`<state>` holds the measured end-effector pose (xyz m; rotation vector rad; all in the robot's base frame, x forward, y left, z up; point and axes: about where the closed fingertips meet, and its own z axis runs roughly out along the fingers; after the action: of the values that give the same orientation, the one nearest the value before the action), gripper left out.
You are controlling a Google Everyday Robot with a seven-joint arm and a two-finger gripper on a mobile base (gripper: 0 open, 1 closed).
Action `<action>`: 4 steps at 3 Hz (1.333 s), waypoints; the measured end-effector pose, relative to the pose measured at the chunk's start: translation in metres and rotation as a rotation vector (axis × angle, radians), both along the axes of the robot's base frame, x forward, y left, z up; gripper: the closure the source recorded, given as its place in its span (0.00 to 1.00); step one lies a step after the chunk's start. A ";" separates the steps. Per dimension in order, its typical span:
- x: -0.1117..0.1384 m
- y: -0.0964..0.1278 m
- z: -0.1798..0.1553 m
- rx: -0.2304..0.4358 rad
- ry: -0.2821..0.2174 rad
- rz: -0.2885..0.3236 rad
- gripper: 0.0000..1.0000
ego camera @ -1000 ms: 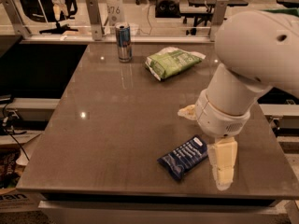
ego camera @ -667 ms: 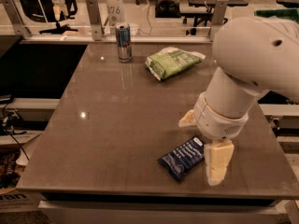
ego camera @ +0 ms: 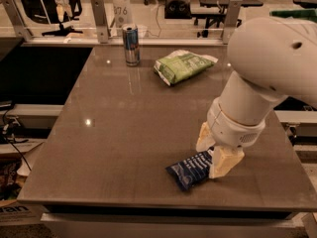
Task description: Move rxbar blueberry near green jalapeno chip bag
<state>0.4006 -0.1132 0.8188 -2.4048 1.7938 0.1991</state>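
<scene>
The rxbar blueberry (ego camera: 192, 169), a dark blue wrapper with white lettering, lies on the table (ego camera: 124, 133) near its front edge. My gripper (ego camera: 214, 151) is down at the bar's right end. Its two cream fingers (ego camera: 224, 162) sit on either side of that end and are closing on it. The bar still rests on the table. The green jalapeno chip bag (ego camera: 182, 66), light green and crinkled, lies at the far middle of the table, well apart from the bar. My large white arm hides the table's right side.
A silver-blue drink can (ego camera: 131, 44) stands upright at the far side, left of the chip bag. A railing with metal posts (ego camera: 100, 20) runs behind the table. The front edge is just below the bar.
The two fingers have come closer together around the bar's right end. The bar has shifted slightly; the bag and can have not moved.
</scene>
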 end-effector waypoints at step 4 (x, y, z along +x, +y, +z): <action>0.029 -0.020 0.027 -0.020 -0.069 -0.080 1.00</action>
<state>0.4296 -0.1332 0.8454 -2.3175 1.8655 0.0889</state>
